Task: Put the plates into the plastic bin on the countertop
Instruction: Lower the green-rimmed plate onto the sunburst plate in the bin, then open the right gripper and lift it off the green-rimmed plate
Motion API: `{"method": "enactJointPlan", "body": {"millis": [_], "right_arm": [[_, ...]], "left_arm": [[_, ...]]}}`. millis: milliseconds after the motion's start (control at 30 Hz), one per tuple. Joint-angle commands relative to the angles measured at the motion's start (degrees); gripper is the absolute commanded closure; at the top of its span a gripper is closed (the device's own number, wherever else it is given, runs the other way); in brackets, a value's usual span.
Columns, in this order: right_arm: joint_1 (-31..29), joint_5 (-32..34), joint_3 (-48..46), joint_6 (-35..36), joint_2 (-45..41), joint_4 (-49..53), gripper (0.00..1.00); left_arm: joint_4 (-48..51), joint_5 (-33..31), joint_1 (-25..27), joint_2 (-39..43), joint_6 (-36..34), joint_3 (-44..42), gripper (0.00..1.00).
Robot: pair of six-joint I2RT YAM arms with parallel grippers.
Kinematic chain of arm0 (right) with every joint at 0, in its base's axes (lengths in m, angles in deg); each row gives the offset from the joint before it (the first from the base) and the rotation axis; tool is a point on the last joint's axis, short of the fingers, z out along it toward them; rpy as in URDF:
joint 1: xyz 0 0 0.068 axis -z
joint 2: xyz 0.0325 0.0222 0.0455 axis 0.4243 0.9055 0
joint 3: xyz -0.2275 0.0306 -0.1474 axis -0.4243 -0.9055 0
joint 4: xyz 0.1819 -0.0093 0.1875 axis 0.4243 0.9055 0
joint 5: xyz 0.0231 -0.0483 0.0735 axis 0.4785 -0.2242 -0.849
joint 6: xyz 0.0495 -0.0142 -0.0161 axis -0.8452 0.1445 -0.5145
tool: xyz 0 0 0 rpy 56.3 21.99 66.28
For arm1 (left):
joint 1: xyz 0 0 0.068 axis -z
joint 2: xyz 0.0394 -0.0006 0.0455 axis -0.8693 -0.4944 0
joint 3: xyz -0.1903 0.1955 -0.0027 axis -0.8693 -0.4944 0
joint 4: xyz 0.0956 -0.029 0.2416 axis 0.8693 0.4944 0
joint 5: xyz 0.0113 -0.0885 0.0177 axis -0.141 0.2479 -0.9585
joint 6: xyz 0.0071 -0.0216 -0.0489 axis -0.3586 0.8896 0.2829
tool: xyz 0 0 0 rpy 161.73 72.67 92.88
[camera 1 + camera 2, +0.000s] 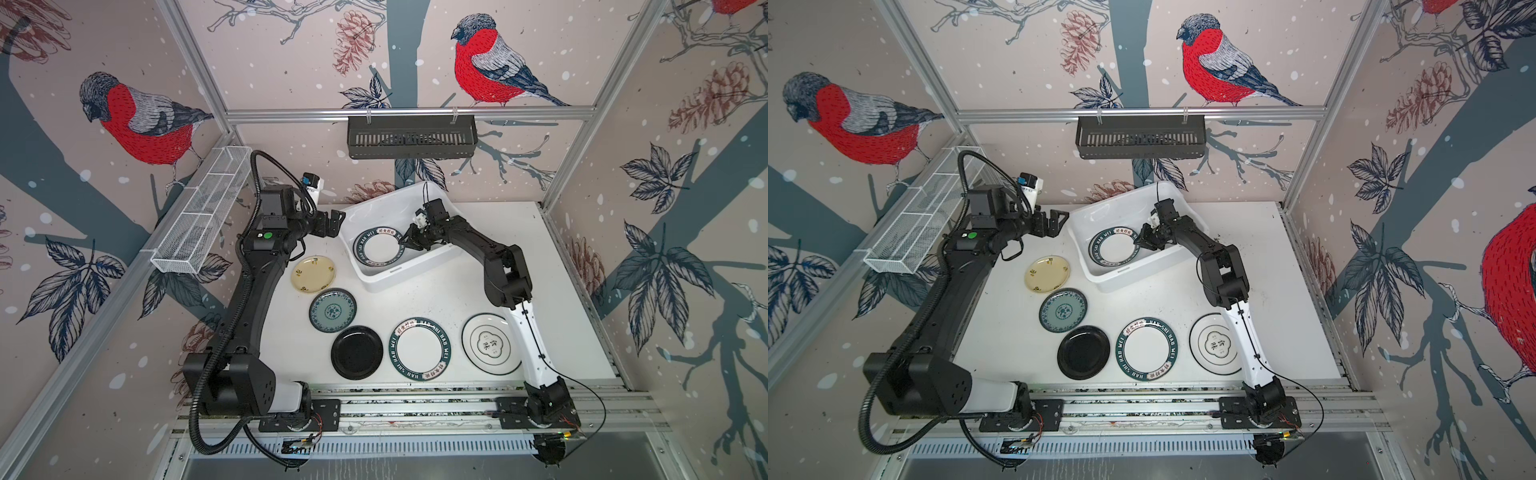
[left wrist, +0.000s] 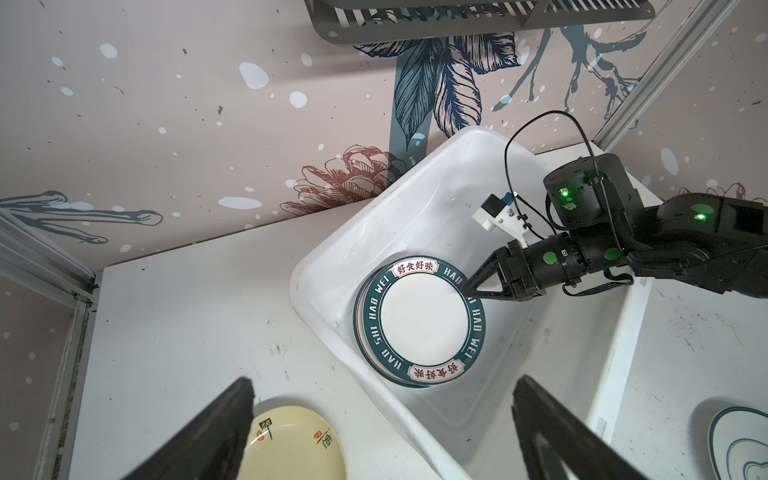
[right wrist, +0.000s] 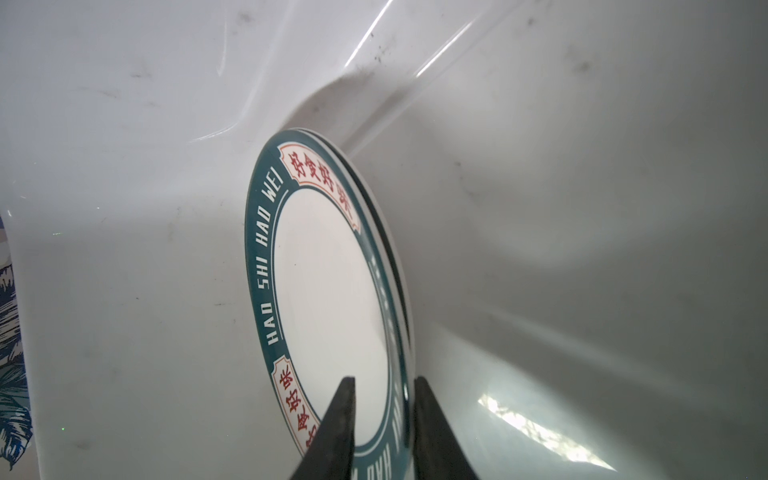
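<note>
The white plastic bin (image 1: 388,277) (image 2: 299,266) stands at the back of the countertop (image 1: 436,299). Inside it a green-lettered plate (image 1: 379,246) (image 3: 328,291) lies on another plate, of which only the edge (image 2: 356,328) shows. My right gripper (image 1: 402,241) (image 3: 384,380) reaches into the bin, open a little, its jaws straddling that plate's rim. My left gripper (image 1: 332,224) (image 2: 384,384) hovers wide open and empty by the bin's left wall. On the countertop lie a pale yellow plate (image 1: 312,274), a teal floral one (image 1: 332,310), a black one (image 1: 356,352), a second green-lettered one (image 1: 420,349) and an emblem plate (image 1: 486,343).
A black slotted basket (image 1: 411,137) hangs on the back rail. A white wire-mesh basket (image 1: 199,220) runs along the left wall beside the left arm. The right arm's white link crosses over the emblem plate's right edge. Aluminium rails (image 1: 415,407) edge the front.
</note>
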State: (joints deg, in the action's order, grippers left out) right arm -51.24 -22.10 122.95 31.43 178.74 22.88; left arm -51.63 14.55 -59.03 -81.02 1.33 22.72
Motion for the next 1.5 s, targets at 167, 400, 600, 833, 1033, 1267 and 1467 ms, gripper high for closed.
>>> {"method": "enactJointPlan", "body": {"millis": [167, 400, 600, 833, 1033, 1267, 1467], "right_arm": [[-0.1, 3.1, 2.6, 0.0, -0.3, 2.7, 0.67], [0.0, 6.7, 4.3, 0.3, -0.4, 6.2, 0.64], [0.0, 7.0, 4.6, 0.0, 0.2, 7.4, 0.64], [-0.2, 5.0, 7.9, -0.9, 1.8, 6.6, 0.64], [0.0, 7.7, 10.3, -1.2, -0.5, 6.1, 0.64], [0.2, 11.5, 5.6, 3.5, -9.7, 7.5, 0.63], [0.5, 14.4, 4.2, 5.3, -15.5, 9.1, 0.63]], "left_arm": [[-1.8, 0.7, -0.5, 0.0, -1.0, -0.9, 0.04], [-2.5, 1.5, -1.2, 0.2, -0.9, -2.0, 0.04], [-2.8, 2.0, -1.8, 0.2, -0.7, -2.8, 0.04], [-3.0, 2.3, -2.3, 0.0, -0.6, -2.5, 0.04], [-2.8, 2.3, -2.5, -0.6, -1.6, -1.3, 0.04], [-2.8, 1.7, -2.6, -0.4, -3.9, -0.3, 0.04], [-2.5, 1.5, -2.6, 0.0, -5.1, 0.0, 0.03]]}}
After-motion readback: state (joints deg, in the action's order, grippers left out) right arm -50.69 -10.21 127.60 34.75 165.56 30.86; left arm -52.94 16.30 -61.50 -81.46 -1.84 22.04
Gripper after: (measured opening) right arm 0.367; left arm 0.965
